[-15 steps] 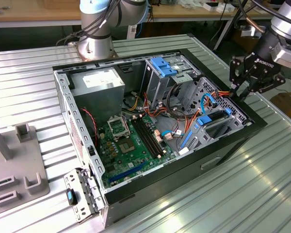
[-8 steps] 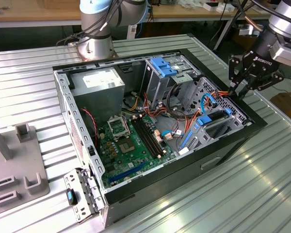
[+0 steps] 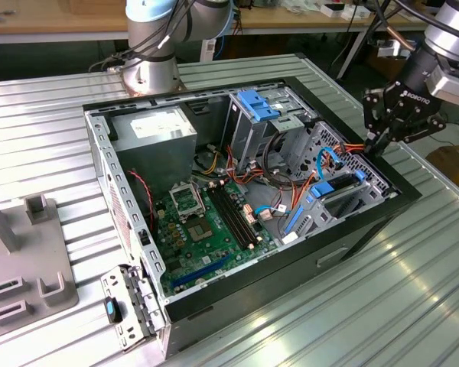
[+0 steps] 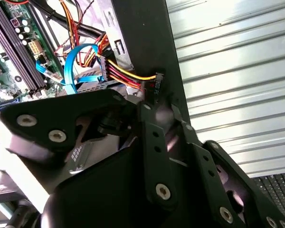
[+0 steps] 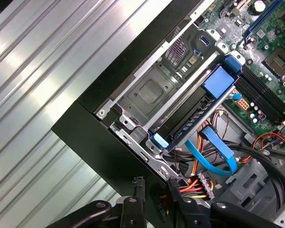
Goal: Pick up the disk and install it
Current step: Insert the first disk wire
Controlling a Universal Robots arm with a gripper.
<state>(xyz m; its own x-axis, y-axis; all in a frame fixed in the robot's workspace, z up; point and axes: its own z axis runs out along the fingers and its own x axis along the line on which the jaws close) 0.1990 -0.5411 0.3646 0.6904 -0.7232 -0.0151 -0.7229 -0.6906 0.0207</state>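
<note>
The disk (image 3: 338,197) lies in the drive bay at the exterior view's right end of the open computer case (image 3: 99,160). Blue rails run along its edges. In the first wrist view the disk (image 5: 190,116) shows as a dark slab between blue rail ends inside the metal cage. My gripper (image 3: 375,144) hangs over the case's black rim, just beyond the bay. Its fingertips (image 5: 138,180) stand a small gap apart with the black connector of a bundle of yellow and red power wires (image 5: 192,183) between them. My gripper (image 5: 156,182) is not touching the disk.
Inside the case are a grey power-supply box (image 3: 154,130), the green motherboard (image 3: 206,222), a cage with a blue latch (image 3: 256,103) and a loose blue data cable (image 5: 213,152). The arm's base (image 3: 149,73) stands behind the case. A grey fixture (image 3: 23,252) sits on the ribbed table at the exterior view's left.
</note>
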